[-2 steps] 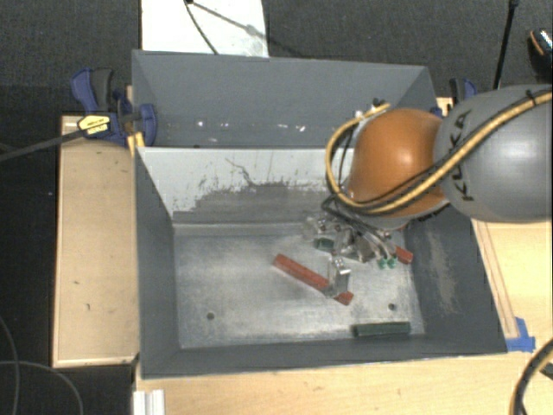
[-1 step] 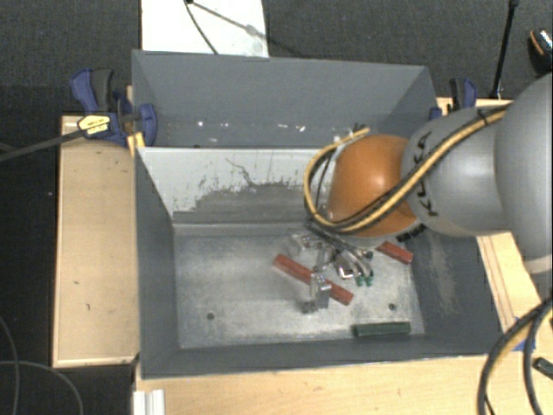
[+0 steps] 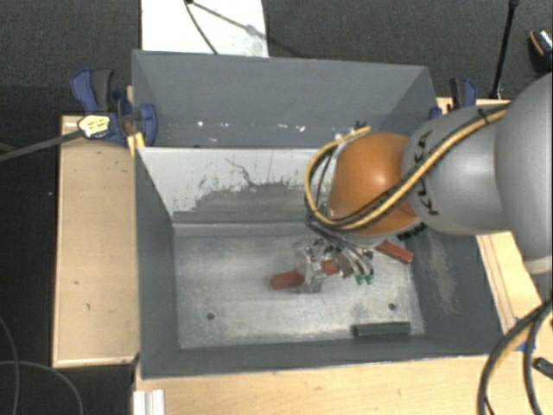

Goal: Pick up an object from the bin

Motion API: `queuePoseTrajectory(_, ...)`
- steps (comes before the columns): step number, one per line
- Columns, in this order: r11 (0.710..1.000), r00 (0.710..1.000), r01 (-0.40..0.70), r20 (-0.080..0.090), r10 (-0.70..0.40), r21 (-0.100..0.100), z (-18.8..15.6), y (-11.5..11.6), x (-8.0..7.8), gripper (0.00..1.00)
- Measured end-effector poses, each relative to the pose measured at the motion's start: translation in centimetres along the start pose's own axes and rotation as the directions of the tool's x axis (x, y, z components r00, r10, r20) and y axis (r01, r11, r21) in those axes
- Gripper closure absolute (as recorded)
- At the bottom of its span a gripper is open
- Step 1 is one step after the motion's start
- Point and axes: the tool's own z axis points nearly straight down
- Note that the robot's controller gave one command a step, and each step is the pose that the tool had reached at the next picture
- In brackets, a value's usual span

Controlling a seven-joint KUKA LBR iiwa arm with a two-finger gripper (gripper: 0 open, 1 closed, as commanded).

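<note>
Low over the floor of the grey metal bin (image 3: 226,316), the claw (image 3: 321,271), spread or pressed together I cannot tell, sits just beside a small red oblong block (image 3: 285,280), which an off-centre closing might nudge away.

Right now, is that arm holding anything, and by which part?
Cannot be told. Its jaws are down at the right end of a reddish-brown piece near the middle; whether they grip it is hidden.
</note>
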Motion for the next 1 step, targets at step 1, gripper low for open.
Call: queuePoseTrajectory(1,1.0,1.0,-0.003,0.01,0.003,0.002,-21.0,0.32,0.34,1.0)
